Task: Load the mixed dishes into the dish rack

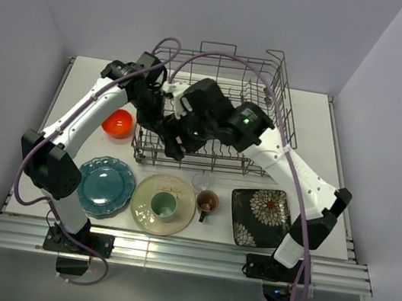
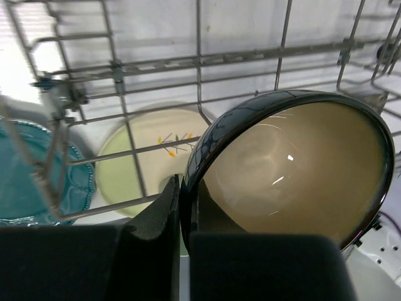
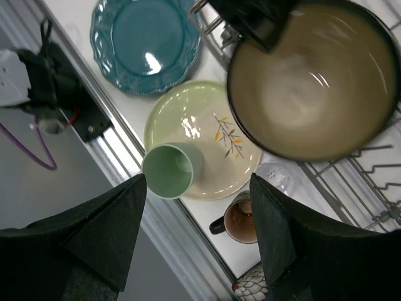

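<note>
Holding dark bowl [image 2: 294,169] over dish rack [image 2: 200,59]
Pinching rim tight with left gripper [image 2: 182,207]; gripping nothing with right gripper [image 3: 197,182], spread wide

The dish rack [image 1: 277,86] is at twelve o'clock on the worktop [image 1: 318,139]; at six, cup [image 1: 164,205] on round plate [image 1: 142,214], mug [image 1: 207,201] at its three.

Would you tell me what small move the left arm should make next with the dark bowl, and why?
Probably bring the bowl's free rim to the right gripper and let go once that grips: the left gripper pinches its rim, it hangs tilted over the rack, and the right gripper is open and empty.
</note>
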`<state>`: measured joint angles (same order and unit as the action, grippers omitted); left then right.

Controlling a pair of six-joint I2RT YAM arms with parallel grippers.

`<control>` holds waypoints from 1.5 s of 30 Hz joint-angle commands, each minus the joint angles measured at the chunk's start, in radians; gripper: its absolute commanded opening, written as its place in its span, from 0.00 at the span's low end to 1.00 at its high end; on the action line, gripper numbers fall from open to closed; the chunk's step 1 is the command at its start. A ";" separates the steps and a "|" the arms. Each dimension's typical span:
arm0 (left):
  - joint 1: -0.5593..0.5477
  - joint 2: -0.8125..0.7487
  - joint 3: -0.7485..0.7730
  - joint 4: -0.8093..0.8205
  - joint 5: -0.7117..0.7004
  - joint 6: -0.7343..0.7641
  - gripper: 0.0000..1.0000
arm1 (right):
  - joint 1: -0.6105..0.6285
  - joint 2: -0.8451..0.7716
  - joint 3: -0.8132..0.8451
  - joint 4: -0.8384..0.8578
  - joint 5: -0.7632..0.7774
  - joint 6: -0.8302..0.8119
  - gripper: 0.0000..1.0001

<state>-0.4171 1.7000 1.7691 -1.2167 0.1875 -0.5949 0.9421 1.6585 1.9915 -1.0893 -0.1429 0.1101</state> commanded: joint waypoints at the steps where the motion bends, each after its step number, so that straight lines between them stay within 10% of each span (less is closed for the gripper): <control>1: -0.052 0.019 0.041 0.039 0.081 0.023 0.00 | 0.023 -0.002 0.037 -0.003 0.032 -0.062 0.74; 45: -0.137 -0.094 0.050 0.042 0.155 -0.026 0.00 | 0.176 -0.128 -0.523 0.279 0.362 -0.309 0.58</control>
<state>-0.5472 1.7042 1.7706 -1.2304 0.2420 -0.5800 1.0878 1.5249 1.5089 -0.7959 0.1997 -0.1852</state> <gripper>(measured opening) 0.078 0.573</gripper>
